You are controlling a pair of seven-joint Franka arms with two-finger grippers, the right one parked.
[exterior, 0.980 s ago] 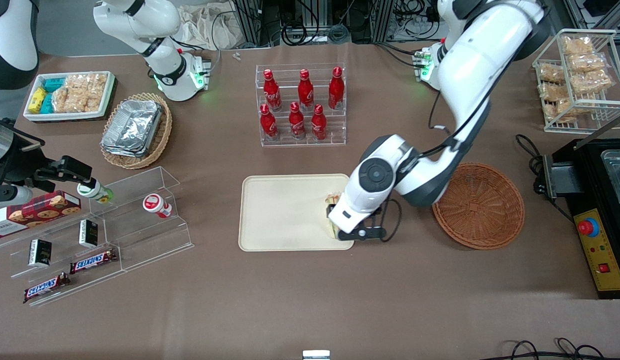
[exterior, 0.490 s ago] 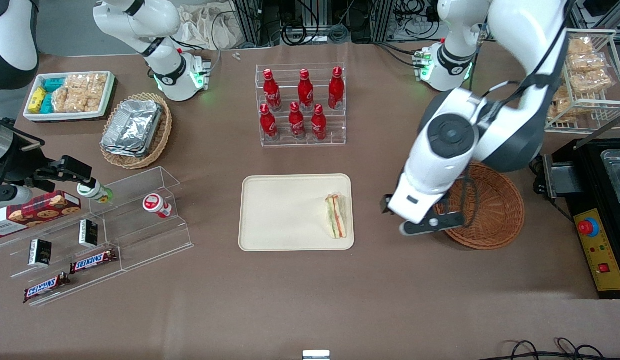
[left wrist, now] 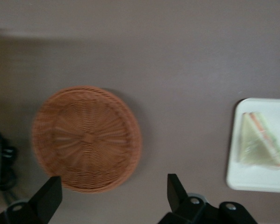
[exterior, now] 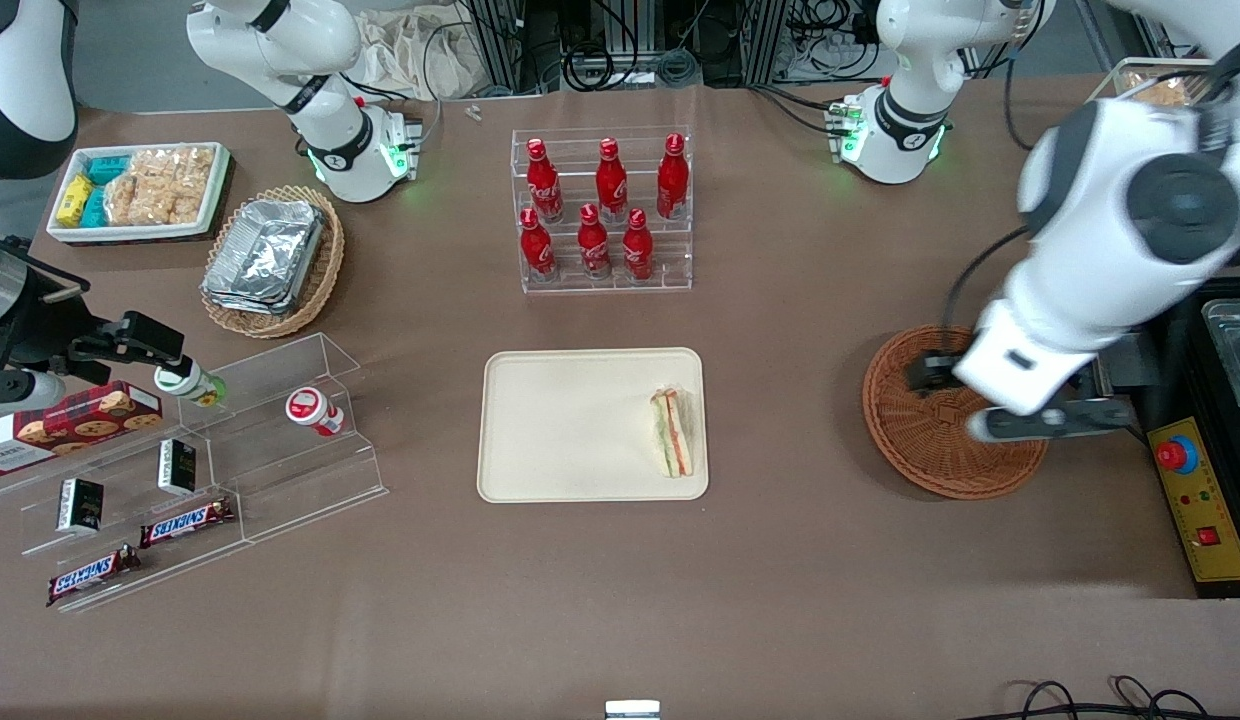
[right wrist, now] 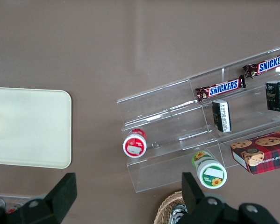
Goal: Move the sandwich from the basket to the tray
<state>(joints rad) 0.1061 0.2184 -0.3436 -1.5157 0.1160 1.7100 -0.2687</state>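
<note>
The sandwich [exterior: 674, 432], a white-bread wedge with red and green filling, lies on the cream-beige tray [exterior: 570, 425] at the tray's edge toward the working arm's end. It also shows in the left wrist view [left wrist: 260, 145], on the tray [left wrist: 252, 179]. The reddish-brown wicker basket [exterior: 920, 450] holds nothing; it also shows in the left wrist view [left wrist: 86, 138]. My left gripper [exterior: 990, 400] hovers high above the basket, open and empty, its fingertips [left wrist: 176, 186] spread wide apart.
A clear rack of red bottles [exterior: 602, 210] stands farther from the camera than the tray. A black appliance with a red button [exterior: 1176, 455] sits beside the basket. A wire rack of snacks [exterior: 1155, 150], a clear shelf of snacks [exterior: 180, 480] and a foil-container basket [exterior: 270, 260] stand around.
My left gripper let go of the sandwich on the tray, rose, and swung away toward the working arm's end, from over the tray's edge to above the basket. The sandwich stays put.
</note>
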